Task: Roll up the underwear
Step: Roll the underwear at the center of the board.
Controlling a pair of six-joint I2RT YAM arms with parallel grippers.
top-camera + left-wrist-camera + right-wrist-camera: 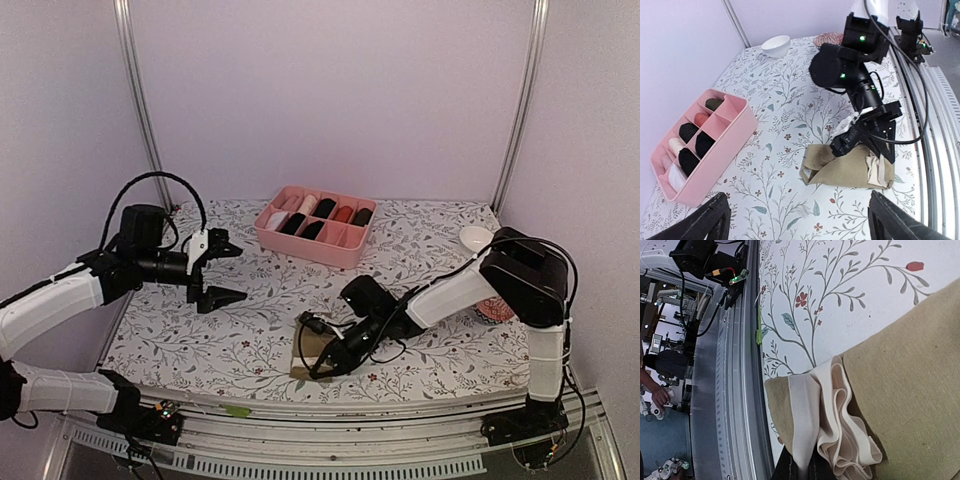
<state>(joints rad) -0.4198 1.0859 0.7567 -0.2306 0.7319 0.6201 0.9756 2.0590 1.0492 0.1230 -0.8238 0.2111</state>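
Where cream elastic ruffles, the olive underwear lies softly folded.

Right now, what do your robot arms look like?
My arms are white tubes with black joints. A black cable loops over the left arm, and the black left gripper has a white patch. The right arm trails black cables and shows tiny green lights near the black right gripper.
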